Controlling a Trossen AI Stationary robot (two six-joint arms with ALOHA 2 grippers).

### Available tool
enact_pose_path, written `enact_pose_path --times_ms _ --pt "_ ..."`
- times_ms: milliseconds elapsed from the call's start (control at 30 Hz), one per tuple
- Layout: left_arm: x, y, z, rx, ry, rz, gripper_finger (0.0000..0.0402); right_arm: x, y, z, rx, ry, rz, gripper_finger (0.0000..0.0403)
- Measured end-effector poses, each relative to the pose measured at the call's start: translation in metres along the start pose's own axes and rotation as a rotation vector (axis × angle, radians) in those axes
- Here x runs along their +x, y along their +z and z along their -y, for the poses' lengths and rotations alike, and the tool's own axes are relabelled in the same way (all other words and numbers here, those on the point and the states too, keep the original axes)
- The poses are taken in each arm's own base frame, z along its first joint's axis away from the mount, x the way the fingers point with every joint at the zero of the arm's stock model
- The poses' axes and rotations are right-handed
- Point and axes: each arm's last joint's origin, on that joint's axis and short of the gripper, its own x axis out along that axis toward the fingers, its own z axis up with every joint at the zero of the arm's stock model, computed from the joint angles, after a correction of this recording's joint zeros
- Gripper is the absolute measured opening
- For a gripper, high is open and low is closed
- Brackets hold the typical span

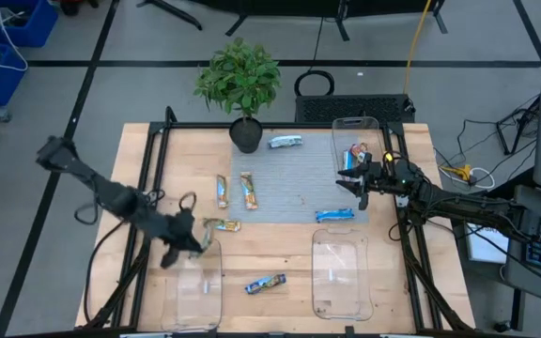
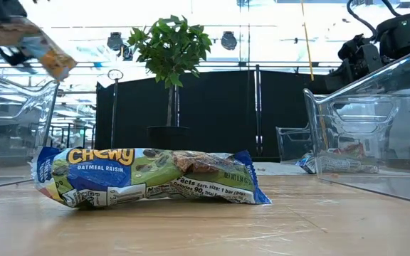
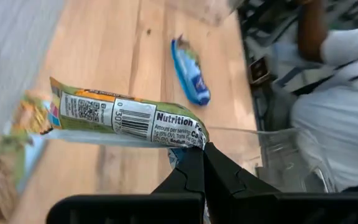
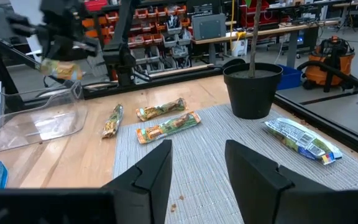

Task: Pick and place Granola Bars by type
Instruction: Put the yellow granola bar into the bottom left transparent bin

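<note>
Granola bars are spread over the worktop [image 1: 280, 246]: one blue bar [image 1: 265, 283] near the front between two clear trays, two orange-brown bars [image 1: 236, 191] side by side, one on the grey mat [image 1: 294, 188] and one on the wood just left of it, one more bar [image 1: 285, 142] by the plant pot [image 1: 245, 134], one blue [image 1: 334, 215] at the mat's right edge.

One green-gold bar [image 3: 126, 117] is held by the left tool [image 3: 202, 163], closed tight on one wrapper end, above the rim of the front-left tray [image 1: 195, 286]. The right tool [image 4: 197, 163] is open with nothing held, near the far-right tray [image 1: 358, 141].

Handling, as judged: bars are light, wrappers thin, shiny, prob. slippery; contents can be crushed. A grip across the middle, or on a crimped end, is advised.

Not clear: contents of the far-right tray are partly covered by the right arm; types of far bars can't be read.
</note>
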Motion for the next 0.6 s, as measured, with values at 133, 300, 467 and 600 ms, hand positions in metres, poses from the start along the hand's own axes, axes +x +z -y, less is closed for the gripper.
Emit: enact_pose_path --times_ms 133,300,467,600 --pt "0.015 -0.002 0.031 -0.044 0.083 -0.063 0.0000 0.000 0.000 0.000 0.000 0.000 -0.001 0.0139" --pt "0.030 -0.001 0.067 -0.085 0.157 -0.112 0.0000 0.000 0.000 0.000 0.000 0.000 0.000 0.0139" --pt "0.053 -0.010 0.084 -0.271 0.264 -0.171 0.0000 0.000 0.000 0.000 -0.001 0.000 0.003 0.0139" --pt "0.076 -0.026 0.084 -0.376 0.350 -0.254 0.0000 0.000 0.000 0.000 -0.001 0.000 0.005 0.0139"
